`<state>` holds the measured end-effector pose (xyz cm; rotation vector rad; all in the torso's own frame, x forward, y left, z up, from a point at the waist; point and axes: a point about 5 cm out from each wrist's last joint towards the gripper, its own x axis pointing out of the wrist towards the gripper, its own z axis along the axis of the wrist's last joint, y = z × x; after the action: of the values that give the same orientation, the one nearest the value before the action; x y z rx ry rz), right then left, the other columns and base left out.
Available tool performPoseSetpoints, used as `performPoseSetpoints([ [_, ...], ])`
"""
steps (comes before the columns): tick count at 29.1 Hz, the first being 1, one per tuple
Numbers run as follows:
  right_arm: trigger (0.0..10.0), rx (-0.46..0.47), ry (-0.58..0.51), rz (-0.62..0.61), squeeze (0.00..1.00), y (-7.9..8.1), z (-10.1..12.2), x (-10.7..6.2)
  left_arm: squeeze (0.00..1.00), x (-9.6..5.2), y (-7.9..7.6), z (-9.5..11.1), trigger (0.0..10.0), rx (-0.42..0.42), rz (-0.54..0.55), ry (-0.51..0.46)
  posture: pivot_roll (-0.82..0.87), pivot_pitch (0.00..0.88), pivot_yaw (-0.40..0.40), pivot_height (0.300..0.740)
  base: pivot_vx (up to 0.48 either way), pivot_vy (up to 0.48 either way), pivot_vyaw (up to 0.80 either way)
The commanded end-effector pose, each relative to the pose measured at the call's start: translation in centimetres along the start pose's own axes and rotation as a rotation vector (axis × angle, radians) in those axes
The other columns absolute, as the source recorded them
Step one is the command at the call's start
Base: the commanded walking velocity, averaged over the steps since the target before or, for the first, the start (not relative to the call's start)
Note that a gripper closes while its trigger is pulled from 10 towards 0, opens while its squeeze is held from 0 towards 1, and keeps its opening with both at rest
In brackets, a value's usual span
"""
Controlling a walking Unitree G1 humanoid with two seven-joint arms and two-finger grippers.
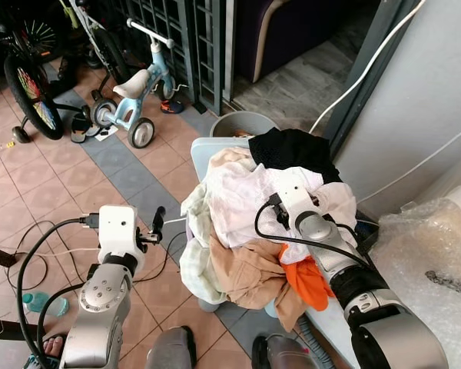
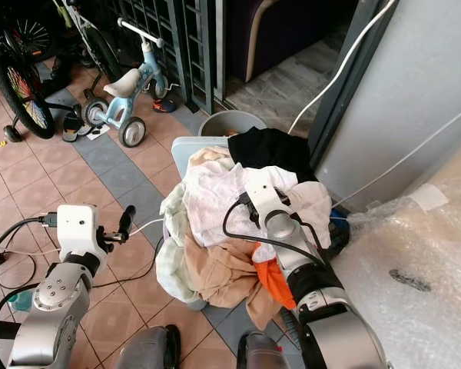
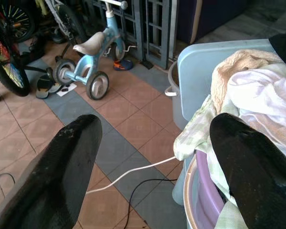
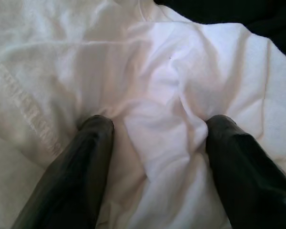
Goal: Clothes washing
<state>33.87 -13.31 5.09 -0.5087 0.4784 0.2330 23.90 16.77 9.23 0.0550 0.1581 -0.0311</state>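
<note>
A heap of laundry is piled over a purple basin (image 3: 199, 187). A white garment (image 1: 242, 192) lies on top, a black one (image 1: 292, 150) behind it, and tan (image 1: 246, 273), orange (image 1: 307, 280) and pale green (image 1: 196, 261) pieces hang at the front. My right gripper (image 4: 155, 138) is open and pressed down into the white garment. A fold of the cloth bulges between its fingers (image 4: 86, 162). My left gripper (image 1: 157, 223) is open and holds nothing. It hovers over the tiled floor just left of the heap.
A pale blue table stands under the heap and a grey bucket (image 1: 242, 123) behind it. A child's tricycle (image 1: 134, 92) and a bicycle wheel (image 1: 31, 92) are at the far left by a metal gate. Bubble wrap (image 1: 430, 254) lies to the right. Cables (image 3: 133, 171) cross the floor.
</note>
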Motion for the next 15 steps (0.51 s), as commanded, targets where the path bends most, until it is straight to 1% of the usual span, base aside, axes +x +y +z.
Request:
performPoseSetpoints([
  [1,0.0,0.052,0.123,0.097,0.0,1.9,-3.2,-0.3,0.0,-0.2,0.1,-0.2,10.0,0.003,0.004,0.018,0.1,0.138,-0.006,0.74,0.0,0.0,0.0],
  [9,0.0,0.132,0.12,0.167,0.0,3.0,-3.1,-0.2,0.0,0.5,-0.3,-0.3,10.0,0.011,-0.019,0.035,0.09,0.128,0.008,0.74,0.0,0.0,0.0],
  [15,0.0,0.156,0.118,0.197,0.0,3.4,-3.1,-0.2,0.0,0.7,-0.5,-0.1,10.0,0.019,-0.022,0.026,0.09,0.123,0.0,0.74,0.0,0.0,0.0],
])
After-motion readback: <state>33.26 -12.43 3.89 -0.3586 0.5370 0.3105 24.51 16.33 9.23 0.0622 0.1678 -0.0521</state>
